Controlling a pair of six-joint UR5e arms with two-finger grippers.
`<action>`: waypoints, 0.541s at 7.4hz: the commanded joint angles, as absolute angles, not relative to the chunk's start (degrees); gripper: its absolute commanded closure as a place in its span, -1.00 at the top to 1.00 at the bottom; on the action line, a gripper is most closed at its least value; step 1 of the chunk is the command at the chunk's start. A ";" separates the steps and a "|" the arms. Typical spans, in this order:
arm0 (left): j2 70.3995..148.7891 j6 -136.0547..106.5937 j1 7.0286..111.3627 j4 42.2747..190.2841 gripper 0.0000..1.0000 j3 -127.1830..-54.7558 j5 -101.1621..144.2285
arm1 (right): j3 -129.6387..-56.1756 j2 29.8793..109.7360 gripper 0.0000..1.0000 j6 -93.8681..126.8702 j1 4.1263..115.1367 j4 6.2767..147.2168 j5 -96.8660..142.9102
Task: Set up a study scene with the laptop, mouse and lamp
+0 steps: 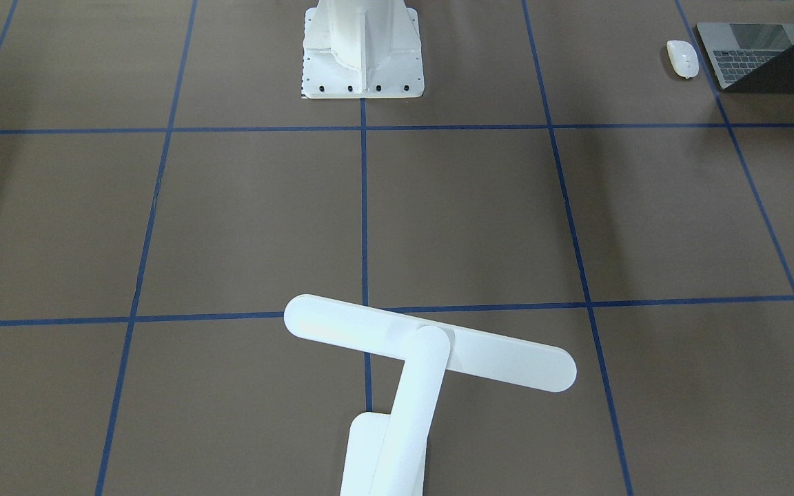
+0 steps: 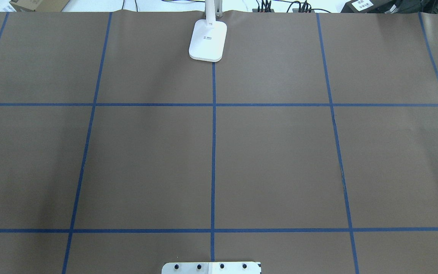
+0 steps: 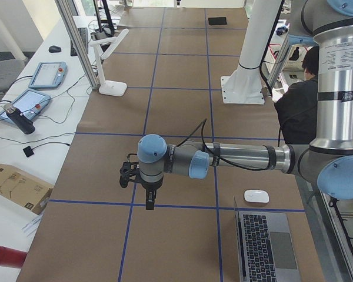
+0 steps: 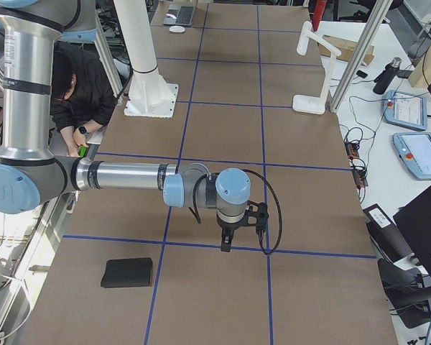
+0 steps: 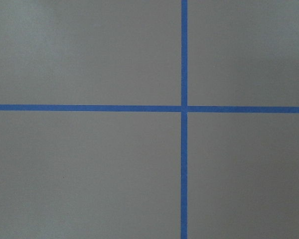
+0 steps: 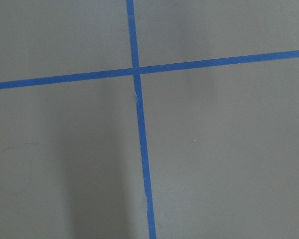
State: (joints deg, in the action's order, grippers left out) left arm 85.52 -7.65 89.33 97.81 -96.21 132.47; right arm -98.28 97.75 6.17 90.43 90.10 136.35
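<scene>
Presently, the laptop (image 1: pixel 762 62) sits open at the end of the tabletop (image 2: pixel 146 163) on the robot's left, close to the robot's edge, with its keyboard showing and its dark screen raised. The mouse (image 1: pixel 682 58) lies flat just beside the laptop on the side toward the table's middle, with a narrow gap between the two. The lamp (image 1: pixel 431 344) stands well apart from both, at the edge opposite the robot. Its flat base rests at the end of the centre line of blue tape (image 5: pixel 184 149), its arm is upright, and its long bar head reaches out over the tabletop. The left gripper (image 3: pixel 148 202) hangs pointing down above the tabletop near a tape crossing, apart from the mouse and laptop, and holds nothing that can be seen. Whether its fingers are spread or pressed together cannot be told from this side view. The right gripper (image 4: pixel 225 243) hangs the same way near a tape crossing toward the other end, with a black pad (image 4: pixel 127 272) lying flat nearby. Its finger state cannot be told either. Both wrist views show only bare brown surface and crossing tape. A white bolted pedestal (image 1: pixel 362 48) stands at the robot's edge on the centre line. A seated person in black (image 4: pixel 79 93) is beside the table behind the arms.
</scene>
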 commanded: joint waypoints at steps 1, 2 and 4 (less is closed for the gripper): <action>85.60 -7.65 89.30 97.91 0.99 -96.42 132.71 | -98.35 97.91 1.00 6.24 90.44 89.91 136.76; 85.87 -7.73 89.30 97.91 0.99 -96.68 132.80 | -98.44 97.91 1.00 6.24 90.44 89.83 136.76; 85.70 -7.82 88.77 98.09 0.99 -95.99 132.45 | -98.96 97.74 1.00 6.24 90.44 89.47 136.67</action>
